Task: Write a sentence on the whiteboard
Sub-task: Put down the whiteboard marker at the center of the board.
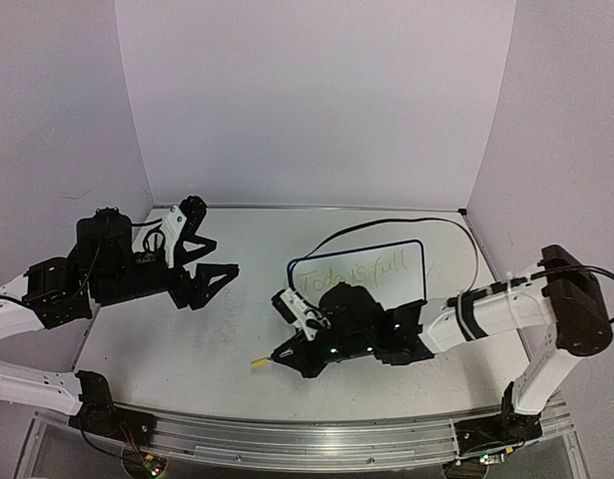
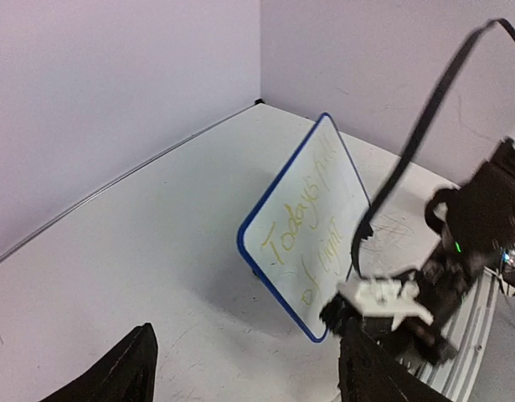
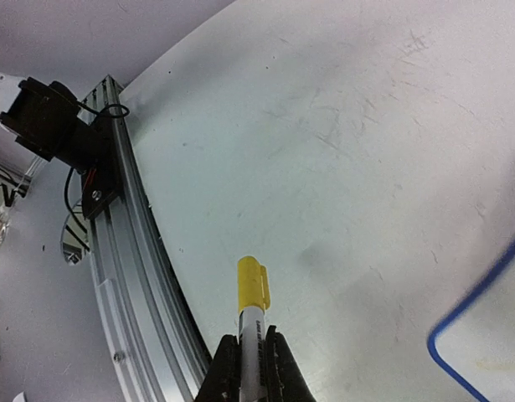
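The whiteboard [image 1: 396, 264] stands tilted right of the table's middle, its blue-framed face [image 2: 303, 222] towards the near side. The sentence [image 2: 311, 230] is in pale yellow on two lines; only the upper line [image 1: 351, 271] shows from above, the lower one hidden behind my right arm. A corner of the board [image 3: 491, 343] shows in the right wrist view. My right gripper [image 1: 287, 351] sits low in front of the board, shut on a white marker [image 3: 252, 289] whose yellow cap [image 1: 258, 362] points left. My left gripper [image 1: 209, 257] hangs open and empty, well left of the board [image 2: 244, 352].
A black cable [image 1: 386, 225] loops above the board to the right arm. The aluminium rail [image 1: 316, 439] runs along the near edge, close under the marker's cap [image 3: 131, 251]. Grey scribble marks [image 1: 227, 324] stain the tabletop. Walls close the back and both sides.
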Controlling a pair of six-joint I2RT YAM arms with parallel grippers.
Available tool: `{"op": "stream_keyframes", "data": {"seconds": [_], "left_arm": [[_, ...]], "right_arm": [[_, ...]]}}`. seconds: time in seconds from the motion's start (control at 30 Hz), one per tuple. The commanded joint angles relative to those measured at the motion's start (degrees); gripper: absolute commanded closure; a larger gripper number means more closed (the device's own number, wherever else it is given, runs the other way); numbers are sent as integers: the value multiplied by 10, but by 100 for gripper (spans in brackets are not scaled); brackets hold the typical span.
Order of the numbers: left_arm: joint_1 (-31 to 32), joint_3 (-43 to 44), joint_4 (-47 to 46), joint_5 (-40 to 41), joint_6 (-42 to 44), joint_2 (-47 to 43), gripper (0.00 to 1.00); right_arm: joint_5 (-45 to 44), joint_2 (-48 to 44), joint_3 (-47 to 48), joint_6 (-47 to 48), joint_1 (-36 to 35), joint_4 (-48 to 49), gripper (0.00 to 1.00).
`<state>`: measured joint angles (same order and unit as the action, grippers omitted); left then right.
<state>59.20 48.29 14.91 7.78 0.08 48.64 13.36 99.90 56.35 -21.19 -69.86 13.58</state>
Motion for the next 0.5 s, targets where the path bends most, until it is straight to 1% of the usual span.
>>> {"op": "stream_keyframes", "data": {"seconds": [0.0, 0.13, 0.23, 0.37, 0.47], "left_arm": [[0, 17, -34, 110, -69, -17, 23], [0, 9, -33, 167, -85, -61, 21], [0, 11, -16, 172, -95, -88, 20], [0, 23, 13, 171, -115, -110, 19], [0, 28, 17, 169, -129, -121, 19]], "right_arm": [[-156, 106, 121, 10, -47, 23, 97], [-230, 179, 182, 27, -53, 27, 97], [-260, 205, 199, 38, -52, 37, 94], [-274, 223, 205, 35, -52, 34, 85], [-284, 219, 200, 27, -51, 29, 74]]}}
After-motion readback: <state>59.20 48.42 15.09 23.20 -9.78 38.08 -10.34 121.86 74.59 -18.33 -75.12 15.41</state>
